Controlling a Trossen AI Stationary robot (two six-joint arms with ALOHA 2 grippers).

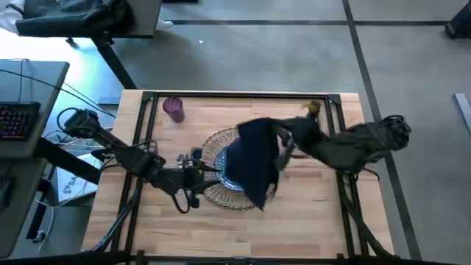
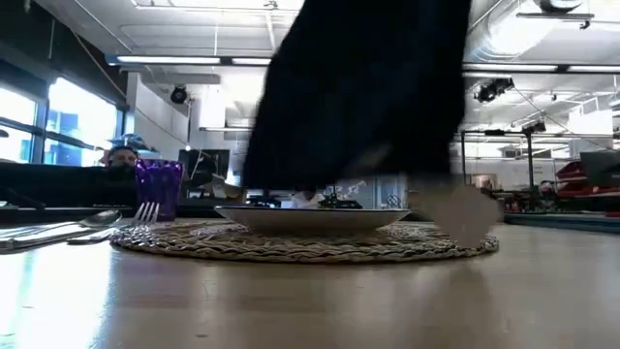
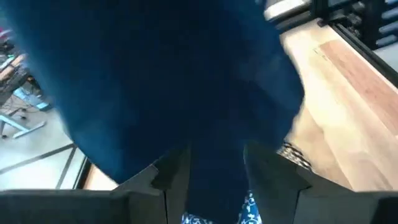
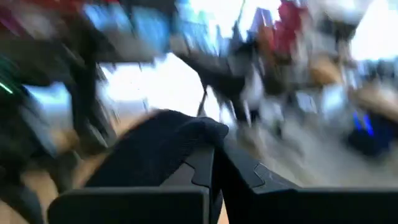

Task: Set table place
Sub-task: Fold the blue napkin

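The right gripper has its fingers pressed together on one edge of the navy napkin, and it holds the cloth up in the air. The napkin hangs down over the blue-patterned plate, which sits in the middle of the woven charger. The right arm reaches in from the table's right side, stretched toward the centre. The left gripper is beside the charger's left edge, its fingers parted with the hanging cloth between them. A fork and spoon lie near the purple cup.
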